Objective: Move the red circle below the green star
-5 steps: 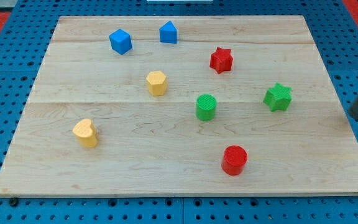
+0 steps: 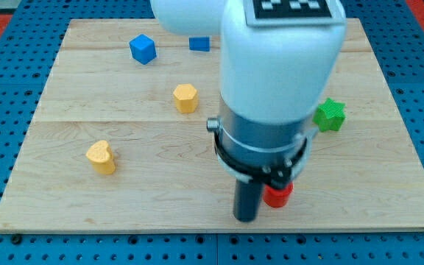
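Trouble lies in angle: your rod has no pincer, and its tip point(image 2: 246, 218) is just short of the red circle point(image 2: 277, 196) on its left. The circle sits down-left of the green star point(image 2: 330, 115), so an off-centre shove could slide it past or off the board point(image 2: 57, 184).

A single camera looks down steeply at the wooden tabletop point(image 2: 124, 199) from its near edge, close enough that the arm point(image 2: 278, 81) fills mid-frame.
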